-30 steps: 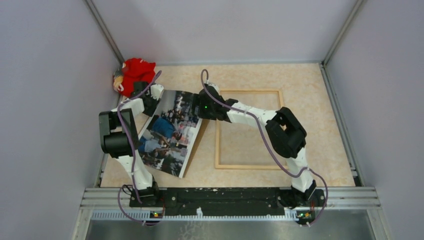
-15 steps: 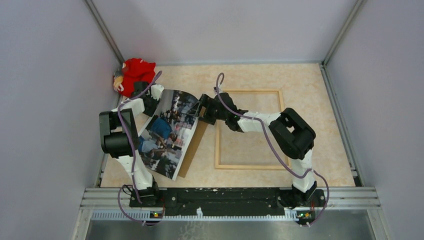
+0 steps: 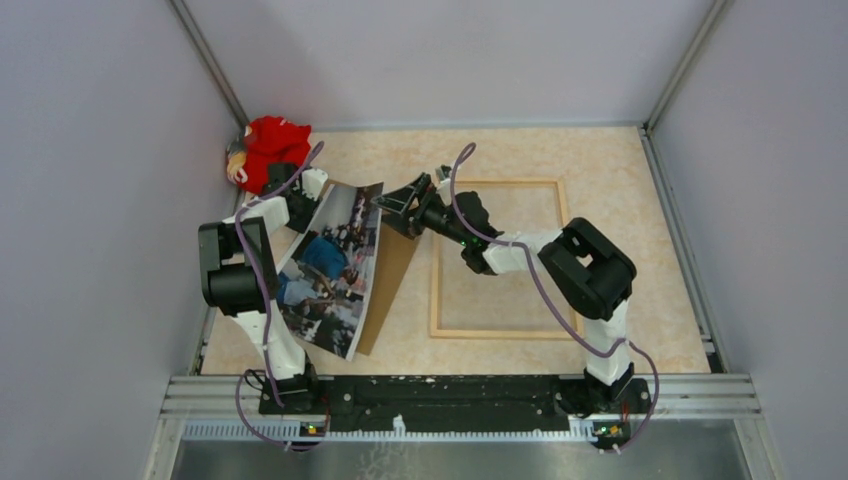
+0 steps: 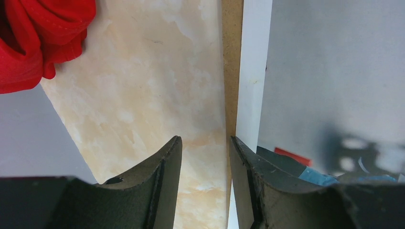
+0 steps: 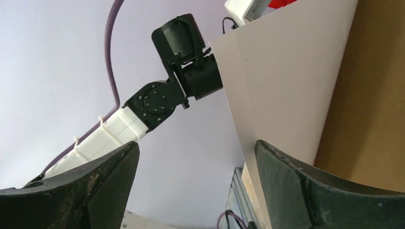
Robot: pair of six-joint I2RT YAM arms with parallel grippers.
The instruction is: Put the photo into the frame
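Steeper than a second earlier, the photo (image 3: 330, 270) leaned on its left edge, left of the frame (image 3: 437, 300), between the roughly half-open left gripper (image 4: 204, 143) and the wide-open right gripper (image 5: 197, 143); light, glossy and floppy, it probably wanted pinching at its border.

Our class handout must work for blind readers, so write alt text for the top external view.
A photo is tilted up, its right edge raised off a brown backing board, with the open right gripper at that edge and the left gripper at its far left corner. The wooden frame lies flat to the right, holding nothing.
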